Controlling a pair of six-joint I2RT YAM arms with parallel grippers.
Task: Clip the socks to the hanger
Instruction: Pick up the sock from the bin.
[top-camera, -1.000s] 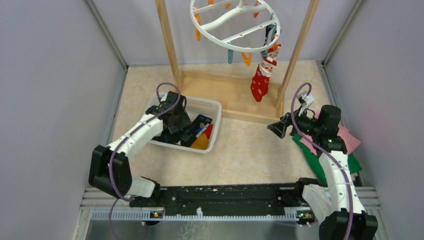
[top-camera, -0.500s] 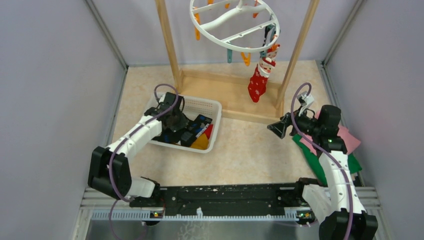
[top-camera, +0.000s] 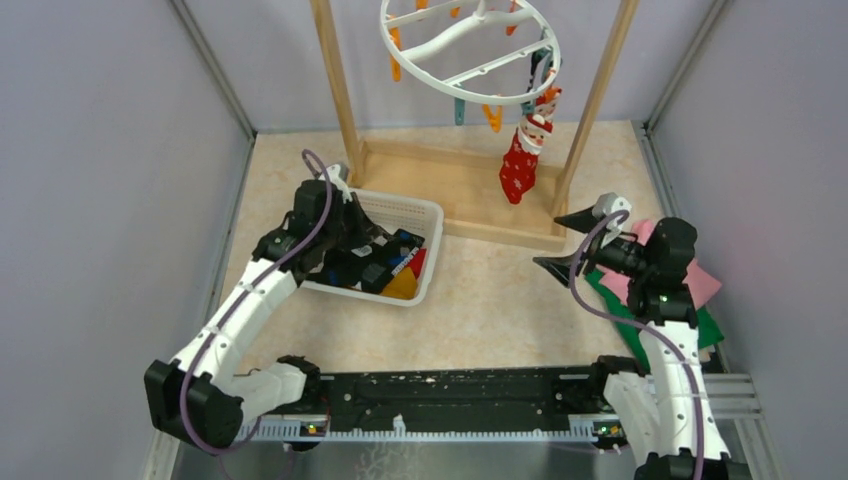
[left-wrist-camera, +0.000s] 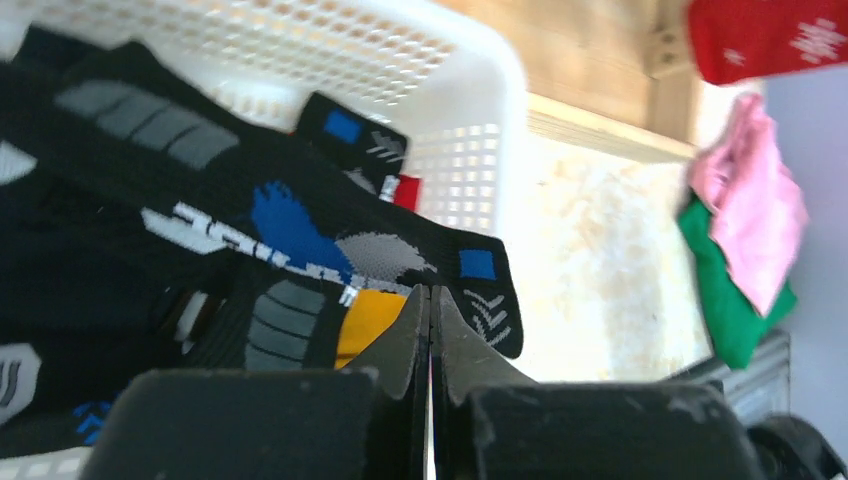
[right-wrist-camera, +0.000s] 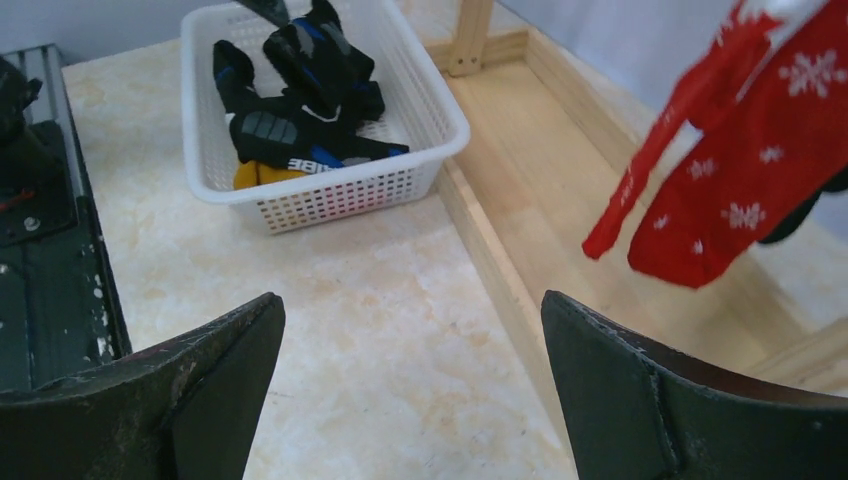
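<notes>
My left gripper (left-wrist-camera: 430, 305) is above the white plastic mesh basket (top-camera: 428, 216), jaws pressed together at the edge of a black sock with blue and white marks (left-wrist-camera: 300, 230). Only the left wrist view shows this, and I cannot tell if fabric is pinched. Right of the basket, my right gripper (right-wrist-camera: 410, 340) gapes wide, empty. Beyond the basket, a red snowflake sock (top-camera: 520, 165) hangs from the white round plastic hanger (top-camera: 440, 37).

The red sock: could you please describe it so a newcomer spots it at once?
At the back stands a wooden rack frame holding a white ring hanger. The red sock dangles from the ring's right side. Snowflake-patterned, it hangs in front of at least one other sock; more socks lie in the basket.
</notes>
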